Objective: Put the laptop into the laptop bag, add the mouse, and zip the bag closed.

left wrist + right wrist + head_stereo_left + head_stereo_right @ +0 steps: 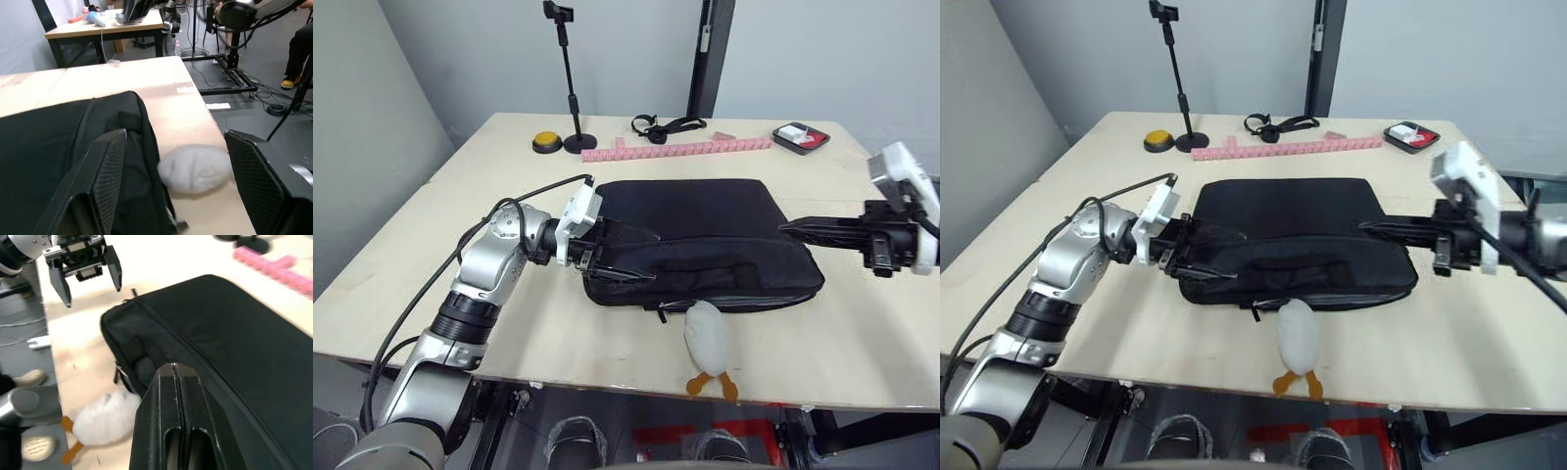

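Zipping step, I judge. Laptop bag (pixel 700 240) flat on table (pixel 460 245). My left gripper (pixel 619 253) part open at bag's end, empty; right gripper (pixel 793 227) pinched together, empty. Next: find zipper pull.

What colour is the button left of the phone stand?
Yellow-orange dome on a dark base: the button, best seen in the left eye view, beside the phone stand.

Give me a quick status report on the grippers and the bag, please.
Left gripper open at the laptop bag left end. Right gripper shut at its right end. Duck toy against the front edge.
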